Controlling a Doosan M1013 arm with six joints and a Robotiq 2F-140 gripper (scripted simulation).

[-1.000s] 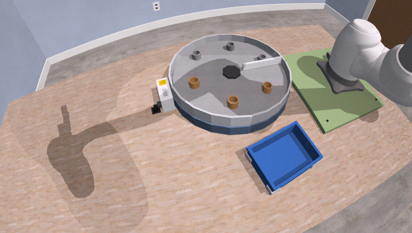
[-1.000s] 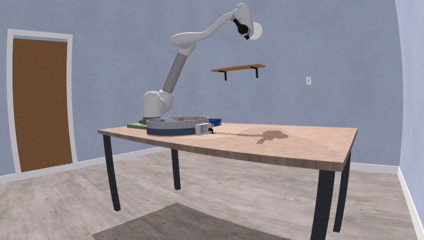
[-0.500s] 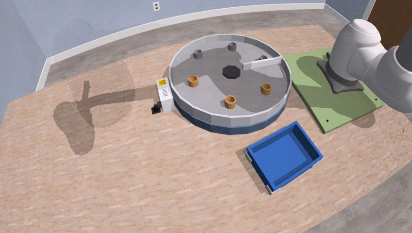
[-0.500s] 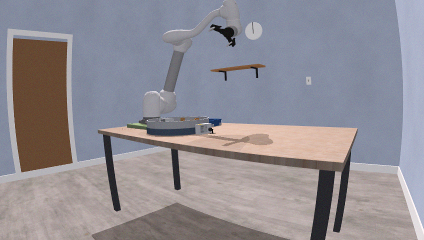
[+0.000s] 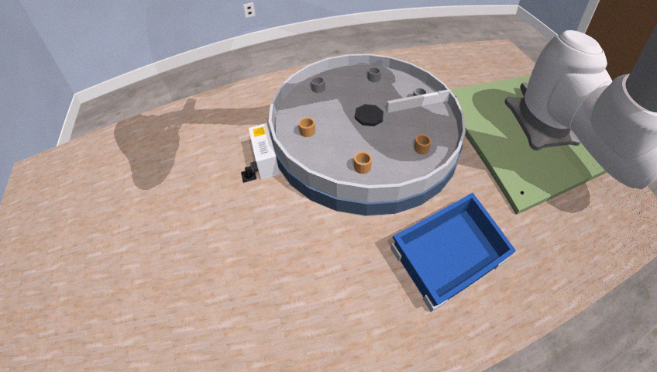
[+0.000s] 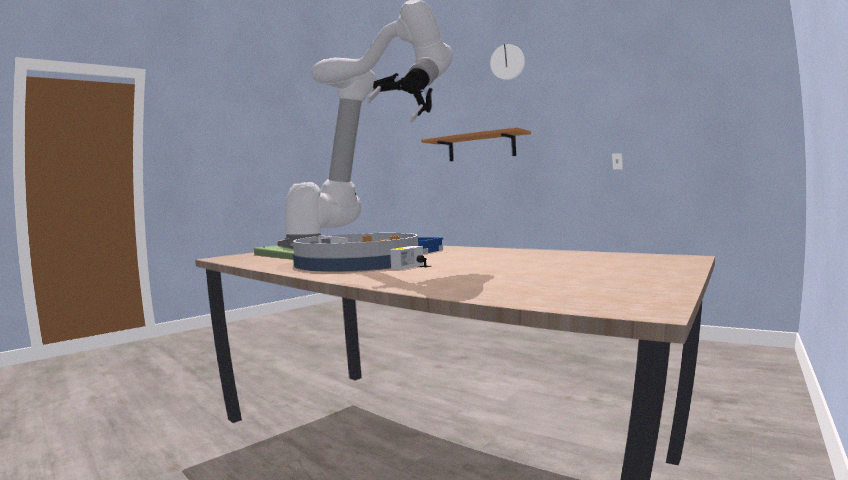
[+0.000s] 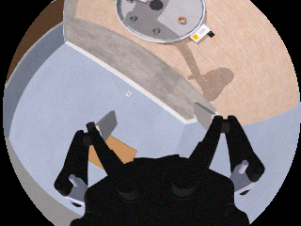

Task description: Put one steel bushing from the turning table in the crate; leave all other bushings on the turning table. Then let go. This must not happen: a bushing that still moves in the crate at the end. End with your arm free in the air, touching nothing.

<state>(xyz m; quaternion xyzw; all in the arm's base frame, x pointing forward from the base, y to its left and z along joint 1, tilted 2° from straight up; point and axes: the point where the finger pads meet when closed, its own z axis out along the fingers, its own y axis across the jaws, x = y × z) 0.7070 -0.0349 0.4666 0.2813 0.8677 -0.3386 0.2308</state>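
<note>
End effector spread fully, holding nothing, high above turning table; crate sits just beside it.

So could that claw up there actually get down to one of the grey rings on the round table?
Probably yes. The gripper hangs open and empty high above, and nothing sits over the grey ring. A low wall crowds only the third ring.

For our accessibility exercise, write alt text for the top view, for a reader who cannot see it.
A round grey turning table on a wooden table top carries three grey steel bushings at the back and three orange-brown bushings nearer the front. An empty blue crate sits in front; no gripper shows.
</note>
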